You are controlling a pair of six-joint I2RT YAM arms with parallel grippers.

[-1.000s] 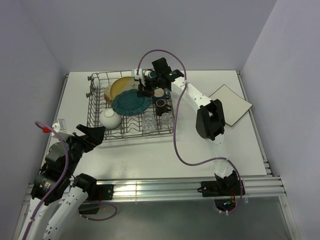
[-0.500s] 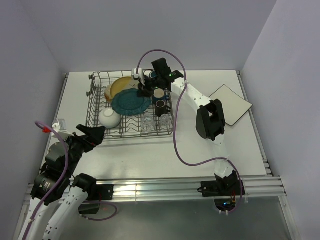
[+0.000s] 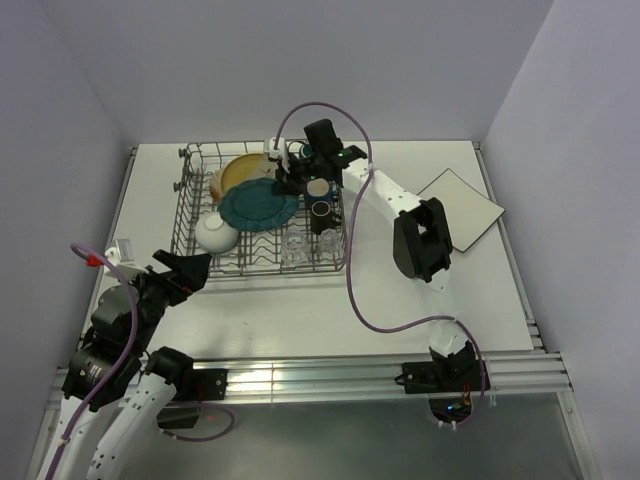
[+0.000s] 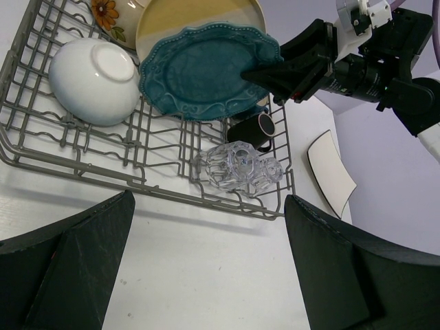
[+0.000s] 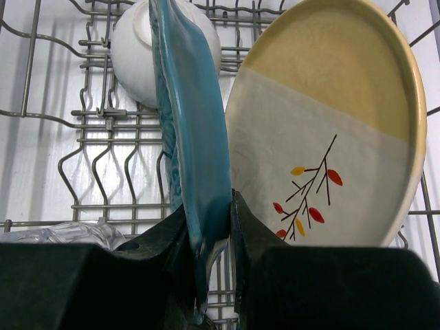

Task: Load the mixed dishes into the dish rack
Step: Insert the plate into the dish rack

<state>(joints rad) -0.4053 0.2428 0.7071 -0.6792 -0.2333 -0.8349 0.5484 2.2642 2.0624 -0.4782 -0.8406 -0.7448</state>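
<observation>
The dish rack (image 3: pixel 183 215) stands at the table's back left. Over it, my right gripper (image 3: pixel 288 186) is shut on the rim of the teal scalloped plate (image 5: pixel 192 137), which stands on edge between its fingers. Right behind it, the yellow-cream plate with the leaf sprig (image 5: pixel 330 137) leans upright in the tines. A white bowl (image 3: pixel 216 232) lies upside down in the rack, with dark mugs (image 3: pixel 320 208) and clear glasses (image 4: pixel 240 165) at its right end. The white square plate (image 3: pixel 462 208) lies on the table to the right. My left gripper (image 3: pixel 185 272) hangs open near the rack's front left corner, holding nothing.
A flowered dish (image 4: pixel 110 14) stands at the rack's far left corner. The right arm's purple cable (image 3: pixel 352 270) loops down past the rack's right side. Walls close in the table at the back and on both sides.
My right gripper has held the teal plate almost still over the rack. The left arm has not moved.
</observation>
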